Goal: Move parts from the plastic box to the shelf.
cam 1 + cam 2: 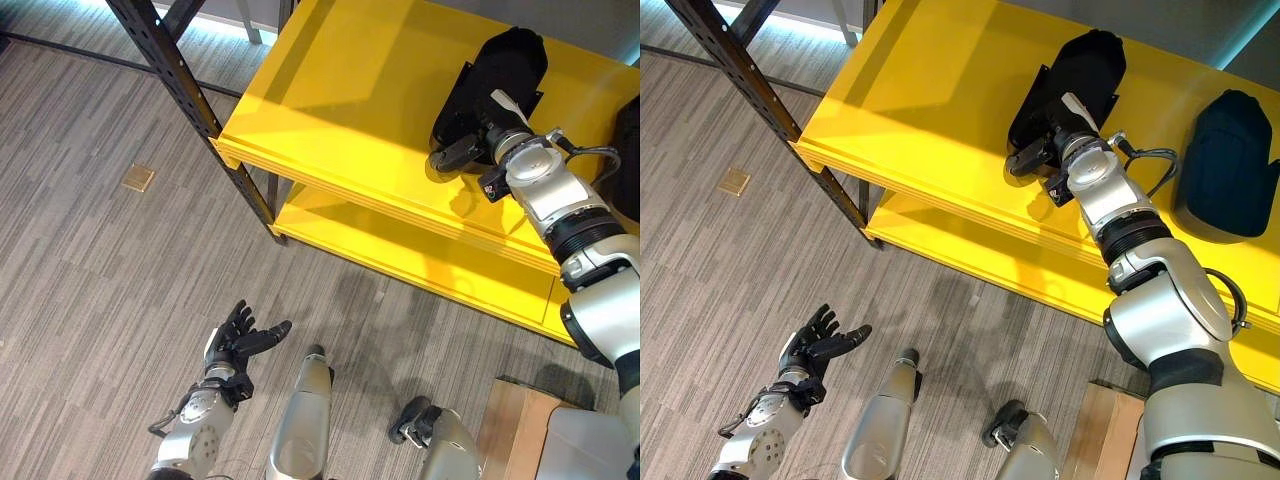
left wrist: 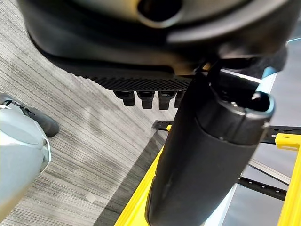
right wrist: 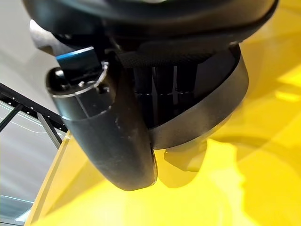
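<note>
A black moulded part (image 1: 505,65) lies on the top level of the yellow shelf (image 1: 330,90). My right hand (image 1: 1038,155) is on its near end. In the right wrist view the fingers (image 3: 164,84) curl inside the part's curved rim (image 3: 207,117) and the thumb (image 3: 108,132) presses outside it. The part rests on the shelf. A second black part (image 1: 1230,165) lies further right on the same level. My left hand (image 1: 240,340) hangs low over the floor, open and holding nothing, with its thumb (image 2: 207,155) standing out.
A black perforated upright (image 1: 190,100) carries the shelf's left corner. A lower yellow level (image 1: 400,250) sits beneath. A small brass plate (image 1: 138,178) is set in the grey floor. A wooden edge (image 1: 515,430) shows at the lower right.
</note>
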### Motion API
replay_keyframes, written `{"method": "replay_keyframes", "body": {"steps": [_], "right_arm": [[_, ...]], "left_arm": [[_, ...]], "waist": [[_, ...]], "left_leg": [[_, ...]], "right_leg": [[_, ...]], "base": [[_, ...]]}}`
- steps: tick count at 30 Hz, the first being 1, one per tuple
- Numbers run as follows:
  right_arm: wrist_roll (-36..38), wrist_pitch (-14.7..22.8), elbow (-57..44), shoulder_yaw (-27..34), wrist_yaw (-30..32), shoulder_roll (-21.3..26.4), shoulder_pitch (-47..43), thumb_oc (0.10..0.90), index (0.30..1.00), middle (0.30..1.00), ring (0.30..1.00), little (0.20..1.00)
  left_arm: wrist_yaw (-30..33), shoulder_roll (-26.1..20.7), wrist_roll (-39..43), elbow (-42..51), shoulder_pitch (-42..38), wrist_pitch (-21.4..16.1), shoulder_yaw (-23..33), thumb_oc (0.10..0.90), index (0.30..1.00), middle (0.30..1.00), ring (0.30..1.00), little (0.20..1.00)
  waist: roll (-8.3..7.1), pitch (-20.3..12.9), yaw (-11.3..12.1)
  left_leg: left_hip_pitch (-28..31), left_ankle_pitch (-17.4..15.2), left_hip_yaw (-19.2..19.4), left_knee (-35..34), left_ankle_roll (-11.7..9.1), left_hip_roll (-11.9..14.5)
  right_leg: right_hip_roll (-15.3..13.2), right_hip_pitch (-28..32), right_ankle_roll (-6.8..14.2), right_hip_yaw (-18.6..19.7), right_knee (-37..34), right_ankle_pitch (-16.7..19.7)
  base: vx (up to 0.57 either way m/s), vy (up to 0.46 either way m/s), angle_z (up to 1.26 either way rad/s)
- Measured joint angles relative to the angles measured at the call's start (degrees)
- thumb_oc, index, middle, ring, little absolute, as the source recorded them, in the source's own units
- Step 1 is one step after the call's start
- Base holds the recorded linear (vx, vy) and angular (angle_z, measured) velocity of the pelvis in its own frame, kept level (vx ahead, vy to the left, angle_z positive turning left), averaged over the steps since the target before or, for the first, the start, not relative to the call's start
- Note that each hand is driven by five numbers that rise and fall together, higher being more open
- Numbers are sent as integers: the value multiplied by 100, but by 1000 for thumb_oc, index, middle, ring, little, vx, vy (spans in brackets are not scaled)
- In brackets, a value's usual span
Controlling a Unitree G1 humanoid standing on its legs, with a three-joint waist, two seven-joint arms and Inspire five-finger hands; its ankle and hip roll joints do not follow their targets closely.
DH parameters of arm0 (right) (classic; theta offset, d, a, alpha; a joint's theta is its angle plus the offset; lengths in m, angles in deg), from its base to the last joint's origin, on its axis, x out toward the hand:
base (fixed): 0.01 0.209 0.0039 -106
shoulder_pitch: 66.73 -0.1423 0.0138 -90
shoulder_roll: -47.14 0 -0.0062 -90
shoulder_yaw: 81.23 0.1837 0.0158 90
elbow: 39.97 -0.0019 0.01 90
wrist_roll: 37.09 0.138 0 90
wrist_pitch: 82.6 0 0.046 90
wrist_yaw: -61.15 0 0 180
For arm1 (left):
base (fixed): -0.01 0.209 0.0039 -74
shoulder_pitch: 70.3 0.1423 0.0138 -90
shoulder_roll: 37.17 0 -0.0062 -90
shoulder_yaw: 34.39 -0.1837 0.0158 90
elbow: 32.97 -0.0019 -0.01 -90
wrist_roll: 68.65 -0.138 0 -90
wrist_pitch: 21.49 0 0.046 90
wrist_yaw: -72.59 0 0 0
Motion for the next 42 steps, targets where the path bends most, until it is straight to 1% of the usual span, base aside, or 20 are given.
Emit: {"method": "replay_keyframes", "body": {"steps": [6, 16, 17, 18, 19, 42], "right_arm": [[0, -2, 253, 127, 4, -20, 4, 400, 300, 300, 300, 300], [-1, -3, 264, 147, 4, -20, 4, 400, 300, 300, 300, 300], [-1, -3, 264, 147, 4, -21, 5, 559, 522, 522, 522, 522], [-1, -3, 264, 147, 4, -22, 7, 643, 640, 640, 640, 640], [-1, -3, 264, 147, 3, -23, 7, 900, 1000, 1000, 1000, 1000], [-2, 66, 185, 152, -57, -22, 2, 900, 1000, 1000, 1000, 1000]], "left_arm": [[1, -2, -2, -1, -29, -1, 2, 900, 1000, 1000, 1000, 1000], [-3, -2, -4, -1, -27, -1, 1, 900, 1000, 1000, 1000, 1000], [-3, -2, -5, -1, -28, -1, 1, 900, 1000, 1000, 1000, 1000], [-3, -2, -5, -1, -28, -1, 1, 900, 1000, 1000, 1000, 1000], [-3, -2, -5, -1, -29, -1, 1, 900, 1000, 1000, 1000, 1000], [-10, -2, -7, -2, -13, -1, 2, 900, 1000, 1000, 1000, 1000]], "waist": [[5, 0, -8], [5, 1, -24], [6, 1, -23], [6, 1, -23], [5, 1, -23], [5, 0, -26]], "left_leg": [[0, -1, 3, 1, 3, 3], [1, -2, 4, 10, 5, 7], [1, -2, 4, 10, 6, 7], [1, -2, 4, 10, 6, 8], [1, -2, 4, 13, 6, 7], [-13, -5, -1, 52, 10, 8]], "right_leg": [[1, 1, 3, 10, 14, 2], [4, 1, 3, 12, 16, 2], [4, 1, 3, 12, 18, 2], [4, 1, 3, 12, 19, 2], [4, 1, 3, 12, 19, 2], [4, 1, 10, 18, 32, 7]], "base": [[0, 0, 0], [0, 0, 0], [0, 0, 0], [0, 0, 0], [0, 0, 0], [0, 0, 0]]}}
